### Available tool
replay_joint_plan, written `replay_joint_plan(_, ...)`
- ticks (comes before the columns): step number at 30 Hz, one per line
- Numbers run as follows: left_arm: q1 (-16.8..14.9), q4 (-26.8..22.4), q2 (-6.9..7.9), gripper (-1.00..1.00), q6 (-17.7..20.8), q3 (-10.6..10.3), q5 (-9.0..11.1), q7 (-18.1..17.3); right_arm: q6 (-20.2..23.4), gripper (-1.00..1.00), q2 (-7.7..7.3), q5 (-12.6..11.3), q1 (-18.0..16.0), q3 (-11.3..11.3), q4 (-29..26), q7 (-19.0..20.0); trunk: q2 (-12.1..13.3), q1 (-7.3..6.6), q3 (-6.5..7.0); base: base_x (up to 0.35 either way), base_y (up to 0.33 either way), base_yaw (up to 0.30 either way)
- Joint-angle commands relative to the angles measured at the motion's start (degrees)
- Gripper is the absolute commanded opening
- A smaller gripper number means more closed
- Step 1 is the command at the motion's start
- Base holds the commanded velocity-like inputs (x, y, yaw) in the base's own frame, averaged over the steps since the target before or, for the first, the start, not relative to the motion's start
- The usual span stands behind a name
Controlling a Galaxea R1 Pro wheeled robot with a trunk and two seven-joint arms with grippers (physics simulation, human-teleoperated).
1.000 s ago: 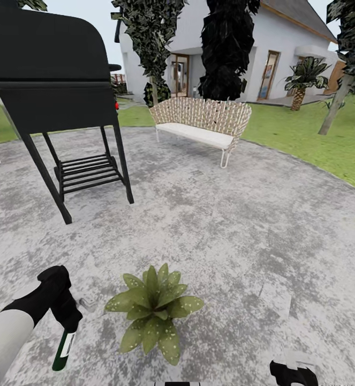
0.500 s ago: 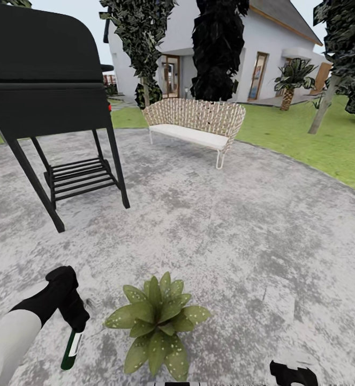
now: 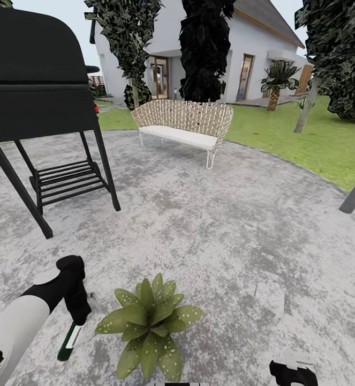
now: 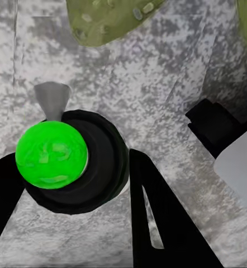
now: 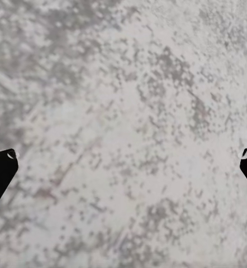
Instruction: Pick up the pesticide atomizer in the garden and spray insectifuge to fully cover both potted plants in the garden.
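The left claw [image 3: 76, 317] held the pesticide atomizer [image 3: 69, 341] beside the potted plant [image 3: 148, 321]; small, rigid and probably light, its smooth body looked best gripped mid-height, while the right claw [image 5: 123, 162] stood wide.

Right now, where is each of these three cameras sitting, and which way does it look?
Head view: from the robot's head, looking forward and down over the paved patio; shows the left arm holding the pesticide atomizer beside a potted plant.
Left wrist view: by the left pincer, looking down past the atomizer at paving and leaves.
Right wrist view: by the right pincer, open, facing bare paving.
Shared: head and left wrist both show atomizer and plant.
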Motion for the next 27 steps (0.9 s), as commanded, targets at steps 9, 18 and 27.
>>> replay_joint_plan(9, 0.44, -0.04, -0.55, -1.0, -3.39, 0.25, -2.11, -1.04, -0.28, 1.0, 0.01, 0.49, -0.06, -0.43, 0.08, -0.11, -0.02, -0.01, 0.08, 0.0, 0.0, -0.097)
replay_joint_plan(18, 0.37, -0.1, -0.38, -1.0, -3.35, 0.56, -2.05, -0.93, -0.28, 1.0, 0.01, 0.49, -0.06, -0.43, 0.09, -0.14, -0.02, -0.01, 0.21, -0.164, -0.045, -0.102)
replay_joint_plan(27, 0.84, 0.06, 0.78, -1.0, -3.35, 0.54, -2.13, -0.17, -0.28, 1.0, 0.09, 0.49, -0.06, -0.43, 0.1, -0.2, -0.02, -0.01, 0.21, -0.024, -0.001, 0.008)
